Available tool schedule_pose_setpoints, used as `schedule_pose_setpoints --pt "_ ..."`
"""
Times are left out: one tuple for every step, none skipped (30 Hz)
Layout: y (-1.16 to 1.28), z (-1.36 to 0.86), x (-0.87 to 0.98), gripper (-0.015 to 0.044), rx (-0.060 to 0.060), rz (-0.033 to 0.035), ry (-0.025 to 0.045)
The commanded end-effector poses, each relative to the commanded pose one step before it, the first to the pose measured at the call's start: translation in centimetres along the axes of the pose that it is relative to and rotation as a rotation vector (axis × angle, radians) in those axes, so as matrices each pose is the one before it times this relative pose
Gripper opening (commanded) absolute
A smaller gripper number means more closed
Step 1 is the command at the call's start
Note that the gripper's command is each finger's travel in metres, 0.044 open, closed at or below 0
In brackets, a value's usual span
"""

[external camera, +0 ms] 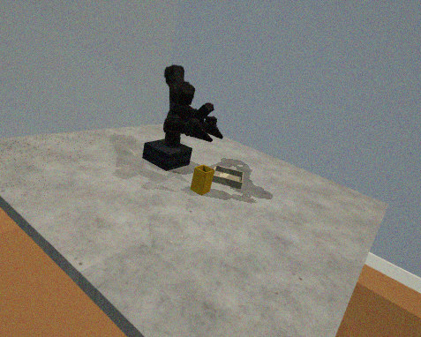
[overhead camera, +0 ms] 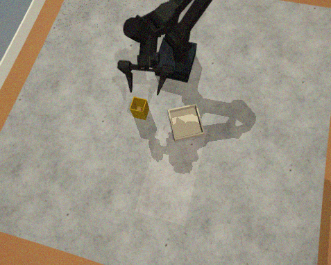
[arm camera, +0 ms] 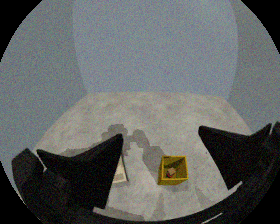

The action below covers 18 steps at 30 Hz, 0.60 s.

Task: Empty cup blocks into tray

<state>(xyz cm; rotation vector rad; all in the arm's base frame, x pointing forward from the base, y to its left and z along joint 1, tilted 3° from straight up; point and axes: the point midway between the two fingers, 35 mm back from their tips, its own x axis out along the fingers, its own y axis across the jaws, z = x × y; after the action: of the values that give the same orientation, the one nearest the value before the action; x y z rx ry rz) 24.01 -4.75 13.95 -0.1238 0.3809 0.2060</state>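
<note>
A square yellow cup stands upright on the table. Something small and brownish, seemingly a block, shows inside it; how many blocks it holds cannot be told. The shallow beige tray lies beside the cup, on the right in the top and exterior views. In the wrist view the tray is partly hidden behind the left finger. My gripper is open and empty. It hangs above the table, on the arm base's side of the cup, with its fingertips higher than the cup's rim.
The black arm base stands on the table behind the cup and tray. The grey table carries the arm's shadow around cup and tray. The table's edge runs along the left in the exterior view.
</note>
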Motion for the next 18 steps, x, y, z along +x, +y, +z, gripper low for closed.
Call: schedule_pose_setpoints --pt "-0.818 -2.467 -0.469 0.044 0.0341 -0.04299 0.05246" --pt "-0.287 -0.676 -0.136 0.044 0.0111 -0.01468 0.01439" --pt "-0.276 -0.672 -0.132 0.044 0.0114 -0.01438 0.01421" --pt "-0.265 -0.669 -0.128 0.044 0.0117 -0.01407 0.01401" --pt "-0.254 -0.665 -0.124 0.044 0.012 -0.01376 0.0138" --pt "-0.202 -0.544 -0.098 0.044 0.0101 -0.01109 0.0112" --pt "-0.118 -0.325 -0.056 0.044 0.0062 -0.00655 0.00665" --pt "-0.039 -0.108 -0.018 0.044 0.0021 -0.00217 0.00221" --pt "0.0 0.0 0.0 0.044 0.0 0.0 0.0" --pt "-0.014 -0.031 0.029 0.044 0.0 0.00008 0.00009" --pt "-0.042 -0.093 0.086 0.044 0.0001 0.00025 0.00027" --pt "-0.066 -0.157 0.142 0.044 0.0001 0.00042 0.00046" --pt "-0.076 -0.196 0.171 0.044 0.0002 0.00053 0.00057" --pt "-0.07 -0.199 0.168 0.044 0.0002 0.00053 0.00057" --pt "-0.065 -0.202 0.164 0.044 0.0002 0.00054 0.00057" --pt "-0.059 -0.204 0.16 0.044 0.0002 0.00054 0.00057" --pt "-0.053 -0.206 0.155 0.044 0.0002 0.00054 0.00058" --pt "-0.047 -0.208 0.151 0.044 0.0002 0.00055 0.00058"
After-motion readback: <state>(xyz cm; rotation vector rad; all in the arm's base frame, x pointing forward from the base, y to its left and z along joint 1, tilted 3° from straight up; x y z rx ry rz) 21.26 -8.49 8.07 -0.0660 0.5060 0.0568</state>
